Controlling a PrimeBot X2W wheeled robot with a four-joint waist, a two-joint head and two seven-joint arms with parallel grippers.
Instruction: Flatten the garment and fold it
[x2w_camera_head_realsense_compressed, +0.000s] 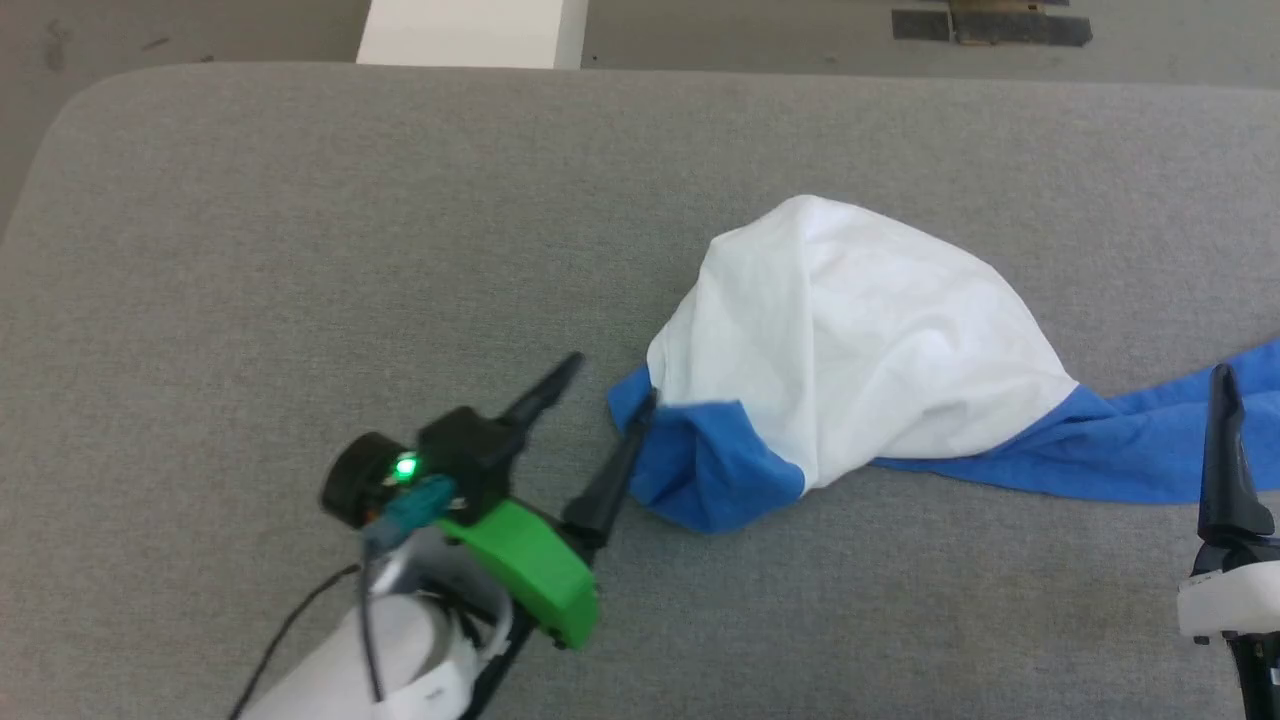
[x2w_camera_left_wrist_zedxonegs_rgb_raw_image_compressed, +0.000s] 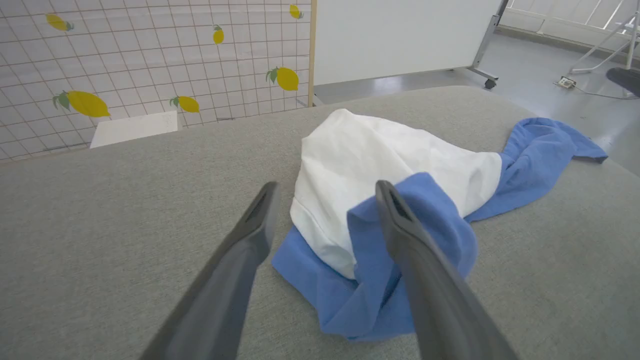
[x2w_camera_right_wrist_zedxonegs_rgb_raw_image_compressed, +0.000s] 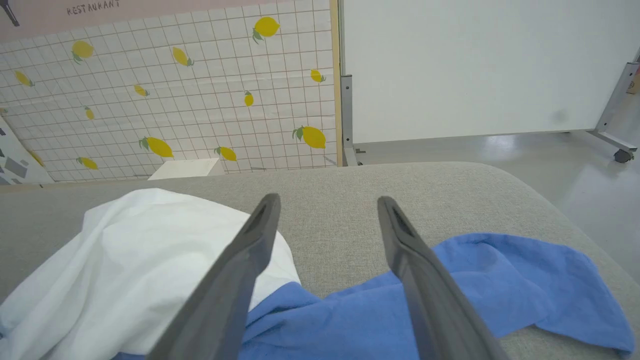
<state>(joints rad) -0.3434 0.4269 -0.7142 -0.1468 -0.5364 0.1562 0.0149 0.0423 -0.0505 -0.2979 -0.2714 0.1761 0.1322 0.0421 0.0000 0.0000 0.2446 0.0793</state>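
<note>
The shirt has a white body and bright blue sleeves. The table is a plain, even grey weave. The left gripper and the right gripper have dark grey, nearly black fingers. The left wrist carries a bright green cover, a glowing green light and a teal plug. The wall panel is a white tile grid scattered with yellow lemons with green leaves. The board is plain white and the floor is pale grey.
</note>
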